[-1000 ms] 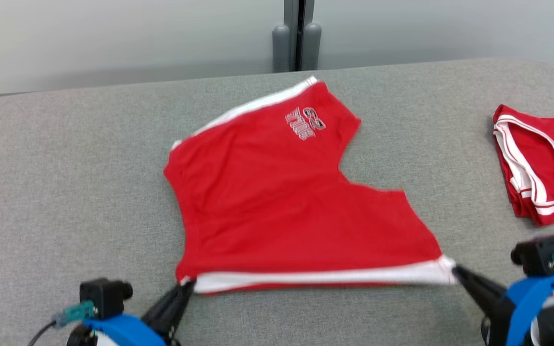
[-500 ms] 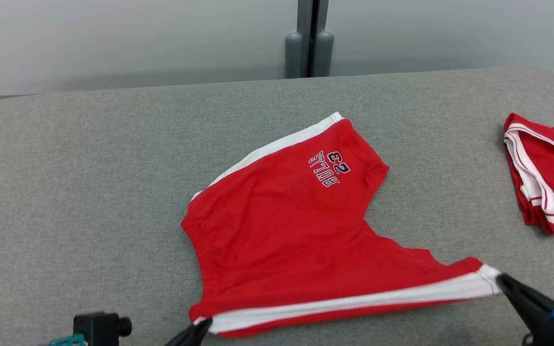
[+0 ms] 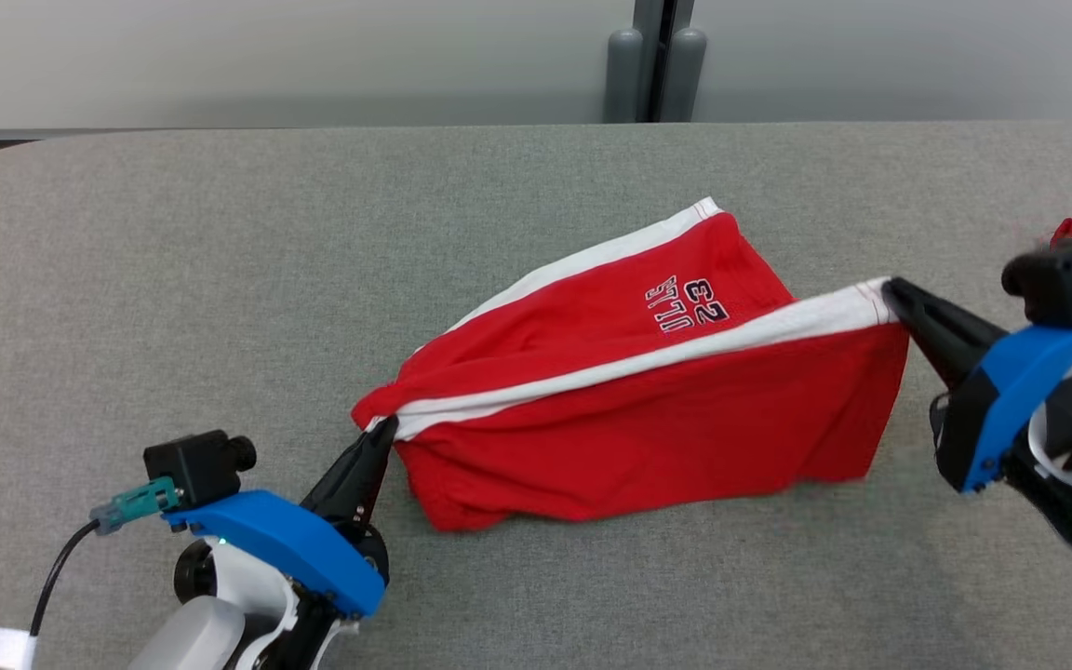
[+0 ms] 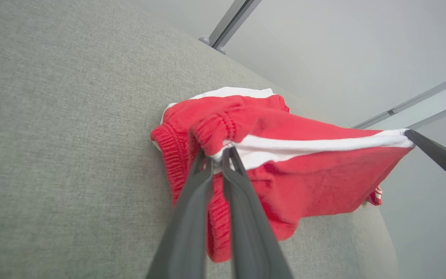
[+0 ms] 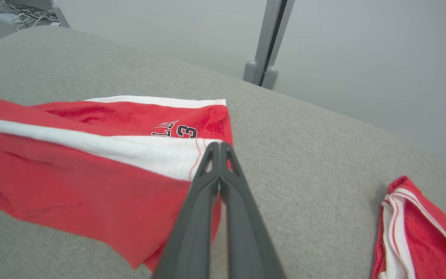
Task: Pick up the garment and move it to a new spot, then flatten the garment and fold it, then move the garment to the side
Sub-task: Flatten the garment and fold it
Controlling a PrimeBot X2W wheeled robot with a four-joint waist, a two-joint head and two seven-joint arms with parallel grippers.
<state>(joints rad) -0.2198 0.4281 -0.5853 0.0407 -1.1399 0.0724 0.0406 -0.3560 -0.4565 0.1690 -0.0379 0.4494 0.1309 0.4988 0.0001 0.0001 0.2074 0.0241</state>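
On table (image 3: 220,279) — one shorts (image 3: 666,437) pinched by left claw (image 3: 385,431), right claw (image 3: 891,292).

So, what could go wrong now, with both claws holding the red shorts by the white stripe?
The left claw and right claw each pinch only an end of the white stripe, so the red shorts may slip free. The cloth below sags onto the grey surface and could land creased. The right claw is near the second red garment and might drag it.
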